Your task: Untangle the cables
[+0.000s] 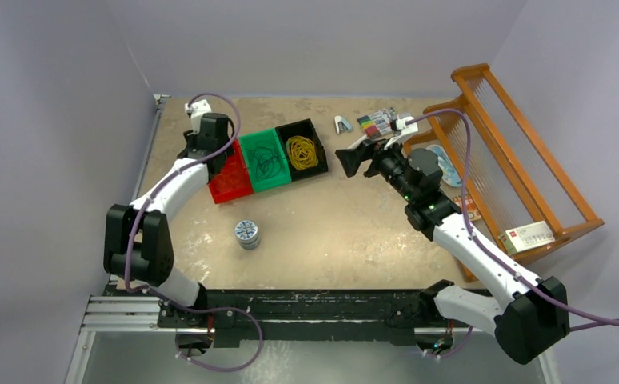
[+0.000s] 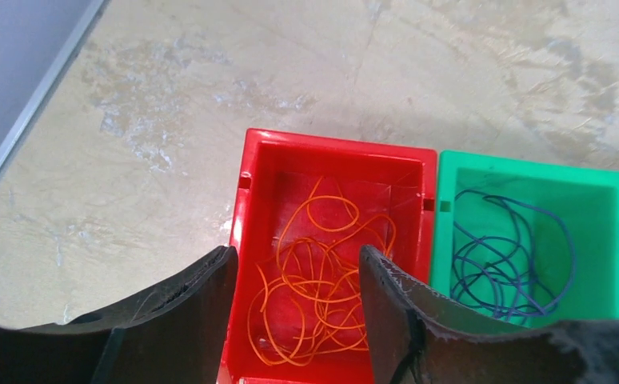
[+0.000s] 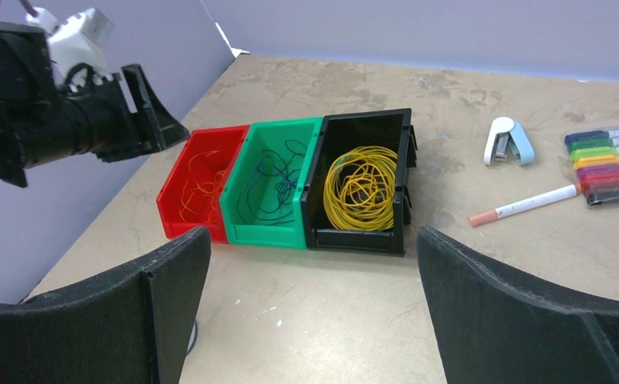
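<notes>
Three bins stand side by side. Loose orange cables [image 2: 318,280] lie in the red bin [image 2: 250,160]. Dark cables [image 2: 502,256] lie in the green bin [image 2: 450,168], and a coil of yellow cables [image 3: 362,188] fills the black bin [image 3: 406,136]. My left gripper [image 2: 297,252] hangs over the red bin, open, with nothing between its fingers; the orange loops rest below them. My right gripper [image 3: 313,236] stands wide open above bare table, to the right of the bins and apart from them, facing the row [image 1: 358,152].
A small round tin [image 1: 247,234] sits mid-table near the left arm. Right of the bins lie a stapler [image 3: 508,142], a loose marker [image 3: 522,205] and a pack of markers [image 3: 610,164]. A wooden rack [image 1: 514,152] lines the right edge.
</notes>
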Tool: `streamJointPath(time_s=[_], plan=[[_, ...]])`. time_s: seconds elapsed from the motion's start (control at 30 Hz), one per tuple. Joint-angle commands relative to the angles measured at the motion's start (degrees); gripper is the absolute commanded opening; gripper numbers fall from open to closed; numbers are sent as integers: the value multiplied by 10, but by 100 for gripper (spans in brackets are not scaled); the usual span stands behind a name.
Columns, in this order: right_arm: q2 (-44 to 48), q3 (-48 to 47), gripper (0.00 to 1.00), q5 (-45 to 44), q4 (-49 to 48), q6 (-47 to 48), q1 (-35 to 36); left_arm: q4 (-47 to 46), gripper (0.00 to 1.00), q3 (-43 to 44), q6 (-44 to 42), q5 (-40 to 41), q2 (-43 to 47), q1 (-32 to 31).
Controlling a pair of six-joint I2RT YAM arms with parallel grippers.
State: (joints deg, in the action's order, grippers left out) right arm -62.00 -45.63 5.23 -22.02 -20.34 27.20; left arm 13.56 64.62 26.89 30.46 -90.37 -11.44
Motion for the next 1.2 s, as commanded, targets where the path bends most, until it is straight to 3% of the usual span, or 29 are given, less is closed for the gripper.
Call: streamJointPath(time_s=[0.0,0.23,0.5,0.77,1.17], plan=[[5,-16,99,-20,-16,-4,-2,-15,58,3,-4,-9,63,-2],[20,-17,99,-102,-13,-6,-2,-94,66,-66,-3,-117,190,-2],[88,-22,99,-232,-23,70,-2,-77,72,-111,-20,-139,324,-2],[156,3,99,-299,-16,115,-3,-63,73,-219,48,-33,463,-2],[304,124,99,-335,3,83,-3,-18,74,-321,106,31,574,-2]])
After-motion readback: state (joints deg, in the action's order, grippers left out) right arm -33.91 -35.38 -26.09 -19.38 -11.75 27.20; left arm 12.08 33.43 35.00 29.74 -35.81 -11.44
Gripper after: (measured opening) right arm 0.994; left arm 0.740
